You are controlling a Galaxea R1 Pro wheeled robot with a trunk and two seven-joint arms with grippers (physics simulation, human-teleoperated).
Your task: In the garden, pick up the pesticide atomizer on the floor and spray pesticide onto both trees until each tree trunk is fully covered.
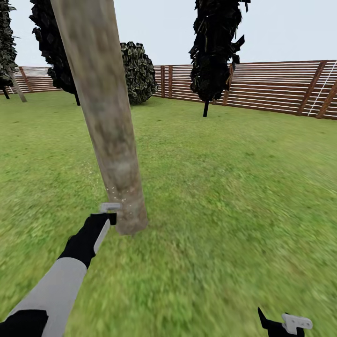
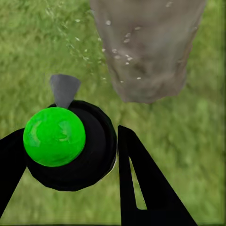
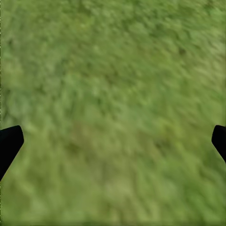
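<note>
The left arm (image 1: 56, 285) reaches forward and low from the near left of the head view, its grey forearm and black wrist stretched toward the foot of the tree trunk (image 1: 105, 117), a thick grey-brown column that leans slightly and rises out of the top of the picture. The left gripper (image 2: 70, 155) is clamped on the pesticide atomizer (image 2: 68, 148), a black round body with a bright green cap, one black finger (image 2: 141, 183) against its side and the other at the far side; the grey nozzle (image 2: 64, 89) points at the trunk base, with the bottle held just beside the trunk but not touching it. Tiny white specks of pesticide (image 2: 120, 49) dot the lower bark and drift in the air beside it (they are faint in the head view, just left of the trunk's foot). The right gripper (image 3: 113, 141) hangs low, well apart from the trunk to its right, fingers spread wide over bare grass (image 1: 224, 187) with nothing between them. Around the trunk the lawn is open on every side. Far behind the trunk stand a wooden slat fence (image 1: 262, 86), a round leafy bush (image 1: 138, 70), two black trees (image 1: 215, 47), and at the far left another pale trunk (image 1: 18, 86) near the fence
</note>
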